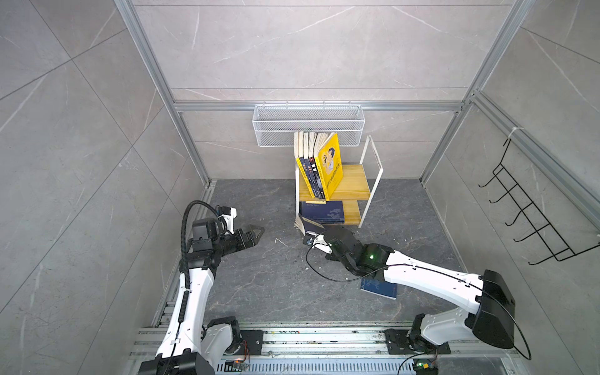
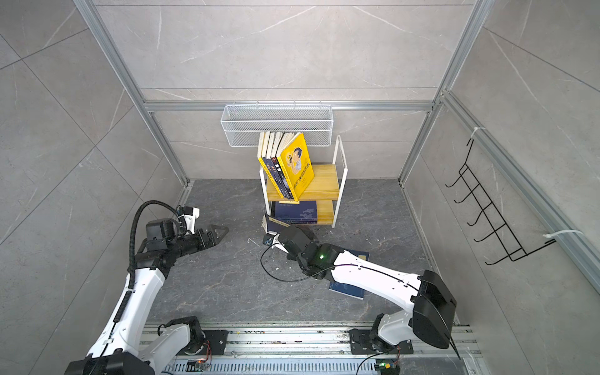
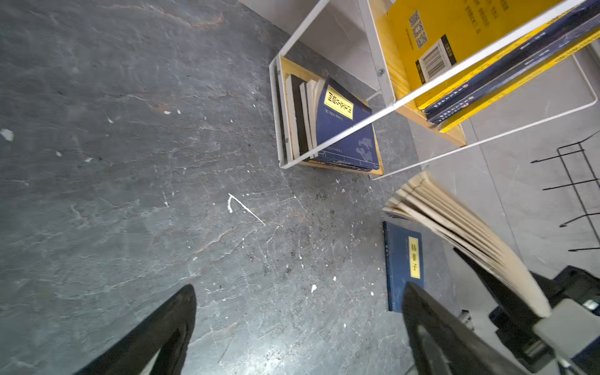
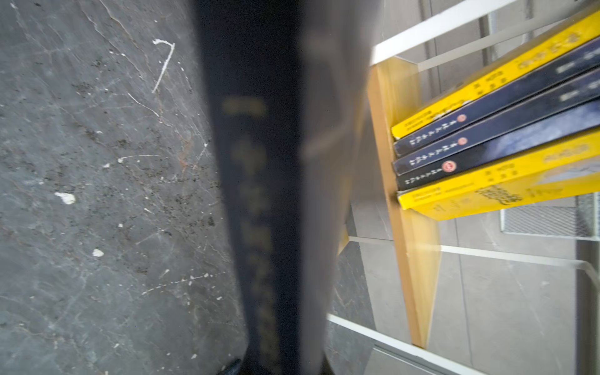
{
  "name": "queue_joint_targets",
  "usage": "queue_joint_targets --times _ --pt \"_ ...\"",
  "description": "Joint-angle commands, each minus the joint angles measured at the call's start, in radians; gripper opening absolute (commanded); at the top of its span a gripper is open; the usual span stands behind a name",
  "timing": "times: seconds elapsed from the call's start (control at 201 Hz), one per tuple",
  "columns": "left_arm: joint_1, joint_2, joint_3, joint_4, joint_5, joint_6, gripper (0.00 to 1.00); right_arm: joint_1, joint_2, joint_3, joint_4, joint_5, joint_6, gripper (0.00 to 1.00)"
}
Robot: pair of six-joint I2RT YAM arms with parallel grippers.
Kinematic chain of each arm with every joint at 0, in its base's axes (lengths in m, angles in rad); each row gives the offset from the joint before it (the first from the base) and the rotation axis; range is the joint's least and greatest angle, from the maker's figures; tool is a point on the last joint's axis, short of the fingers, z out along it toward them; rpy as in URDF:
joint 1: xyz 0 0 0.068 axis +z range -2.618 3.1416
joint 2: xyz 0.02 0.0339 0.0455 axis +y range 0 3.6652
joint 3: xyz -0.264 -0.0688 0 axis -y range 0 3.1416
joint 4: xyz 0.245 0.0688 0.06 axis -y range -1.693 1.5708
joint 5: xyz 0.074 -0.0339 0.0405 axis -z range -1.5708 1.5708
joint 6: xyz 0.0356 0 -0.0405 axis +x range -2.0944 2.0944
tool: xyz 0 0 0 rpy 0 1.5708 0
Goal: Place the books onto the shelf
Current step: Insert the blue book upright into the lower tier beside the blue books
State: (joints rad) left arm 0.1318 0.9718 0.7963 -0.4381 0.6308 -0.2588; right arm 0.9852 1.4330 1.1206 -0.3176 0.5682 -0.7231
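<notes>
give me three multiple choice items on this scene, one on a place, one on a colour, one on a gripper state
1. The loose navy book lies: A in the basket; B on the floor; C on the hook rack.
2. The front leaning book on the shelf has a cover that is: A red; B yellow; C green.
3. The right gripper is: A open; B shut on nothing; C shut on the fanned book.
Answers: B, it lies flat there; B, its yellow cover faces out; C, that book juts from its closed jaws.
</notes>
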Motion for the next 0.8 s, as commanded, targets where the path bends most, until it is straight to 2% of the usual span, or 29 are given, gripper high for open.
queue_joint_targets --times 0.0,0.115,0.359,0.528,0.792 --pt "0.023 -0.016 0.046 -0.065 -0.117 0.151 1.0 -0.009 0.044 0.066 -0.027 0.076 -0.084 0.0" --pt "0.014 -0.012 0.071 -0.088 -0.183 0.208 1.0 -0.027 0.085 0.084 0.025 0.123 -0.156 0.0" --pt "0.006 -0.018 0.065 -0.092 -0.18 0.23 1.0 -0.076 0.151 0.096 0.157 0.179 -0.279 0.0" --pt "0.008 -0.022 0.06 -0.083 -0.194 0.23 1.0 -0.108 0.172 0.077 0.278 0.142 -0.325 0.0" --pt "0.014 -0.025 0.074 -0.093 -0.206 0.233 1.0 -0.169 0.285 0.058 0.426 0.105 -0.379 0.0"
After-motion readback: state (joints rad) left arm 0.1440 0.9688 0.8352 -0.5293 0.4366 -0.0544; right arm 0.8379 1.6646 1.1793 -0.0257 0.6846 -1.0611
